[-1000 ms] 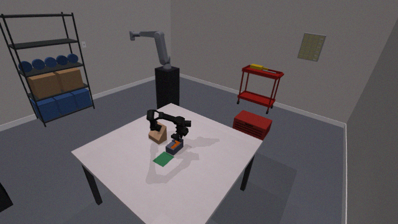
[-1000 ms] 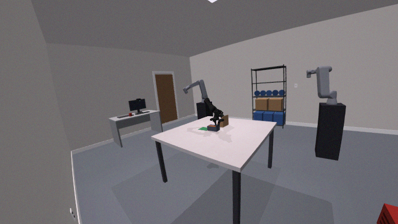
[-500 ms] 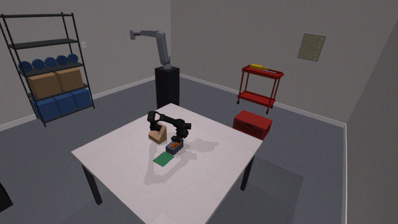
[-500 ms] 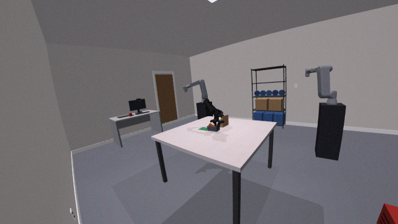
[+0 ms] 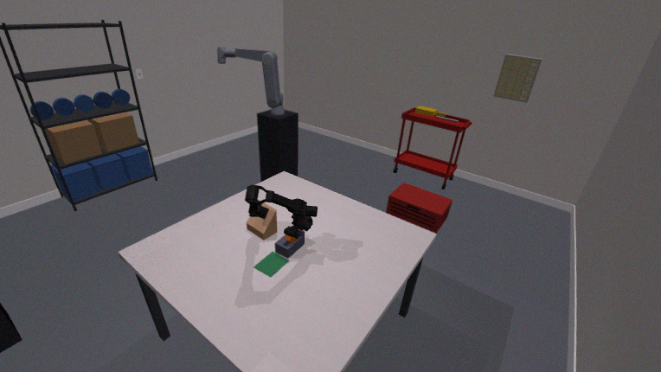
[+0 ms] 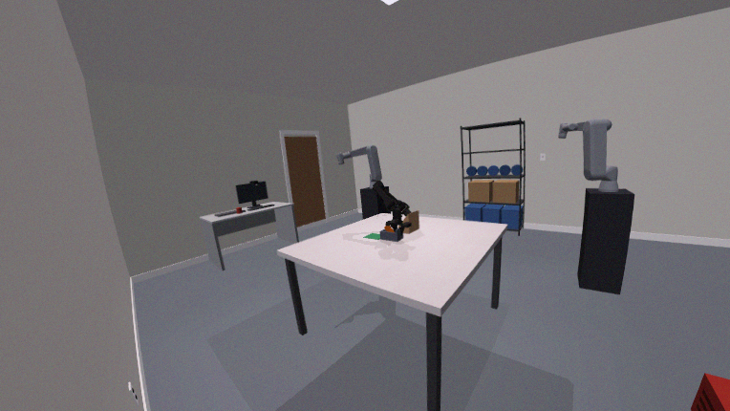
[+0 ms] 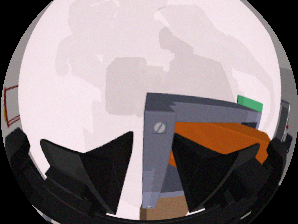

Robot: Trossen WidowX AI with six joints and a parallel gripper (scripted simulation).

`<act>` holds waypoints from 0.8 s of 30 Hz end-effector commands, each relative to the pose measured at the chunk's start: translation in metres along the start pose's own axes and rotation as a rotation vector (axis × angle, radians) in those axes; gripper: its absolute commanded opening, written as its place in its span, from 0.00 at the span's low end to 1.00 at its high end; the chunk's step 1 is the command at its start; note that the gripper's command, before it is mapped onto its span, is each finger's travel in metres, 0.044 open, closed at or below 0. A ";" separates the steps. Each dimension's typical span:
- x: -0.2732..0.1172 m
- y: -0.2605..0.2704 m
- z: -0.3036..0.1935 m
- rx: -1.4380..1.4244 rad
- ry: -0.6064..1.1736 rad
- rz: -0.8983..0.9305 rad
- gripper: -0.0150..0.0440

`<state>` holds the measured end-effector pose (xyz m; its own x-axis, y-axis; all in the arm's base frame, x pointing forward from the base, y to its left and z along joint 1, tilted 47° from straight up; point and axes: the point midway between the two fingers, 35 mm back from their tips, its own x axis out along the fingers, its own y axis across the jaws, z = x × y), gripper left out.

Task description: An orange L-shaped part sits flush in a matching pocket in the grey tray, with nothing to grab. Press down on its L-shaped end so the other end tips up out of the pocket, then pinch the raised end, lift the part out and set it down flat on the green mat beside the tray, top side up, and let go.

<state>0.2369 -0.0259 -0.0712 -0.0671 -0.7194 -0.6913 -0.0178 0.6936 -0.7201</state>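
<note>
The orange L-shaped part (image 5: 290, 238) (image 6: 389, 228) (image 7: 215, 135) is tilted in the grey tray (image 5: 283, 251) (image 6: 391, 235) (image 7: 152, 170). Its end toward the green mat (image 5: 271, 265) (image 6: 372, 236) (image 7: 250, 103) stands up above the tray's rim, and its other end is down in the pocket. My gripper (image 7: 152, 136) is partly open with nothing between its fingers. In the wrist view one finger is over the low end of the part and hides it; the other is outside the tray's wall. Contact at that fingertip is hidden.
A tan wedge-shaped block (image 5: 262, 227) (image 6: 412, 223) (image 7: 165, 210) stands on the white table (image 5: 324, 295) (image 6: 408, 265) near the tray, on the arm's base side. The green mat lies flat beside the tray. A red tool chest (image 5: 418, 205) stands beyond the table's edge.
</note>
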 end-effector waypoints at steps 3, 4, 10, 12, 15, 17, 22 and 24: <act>0.002 -0.002 -0.003 -0.008 0.006 -0.008 0.56; 0.002 -0.002 -0.003 -0.008 0.006 -0.008 0.56; 0.000 0.000 0.000 0.000 0.000 0.000 0.56; -0.001 0.001 0.000 -0.001 0.001 -0.001 0.56; -0.006 0.005 -0.001 -0.004 0.003 -0.003 0.56; -0.010 0.009 -0.002 -0.007 0.005 -0.005 0.56; -0.028 0.010 0.000 -0.008 0.005 -0.004 0.56; -0.051 0.009 0.002 -0.009 0.004 -0.002 0.56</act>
<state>0.2338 0.0004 -0.0565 -0.0894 -0.7289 -0.6788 -0.0430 0.6837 -0.7285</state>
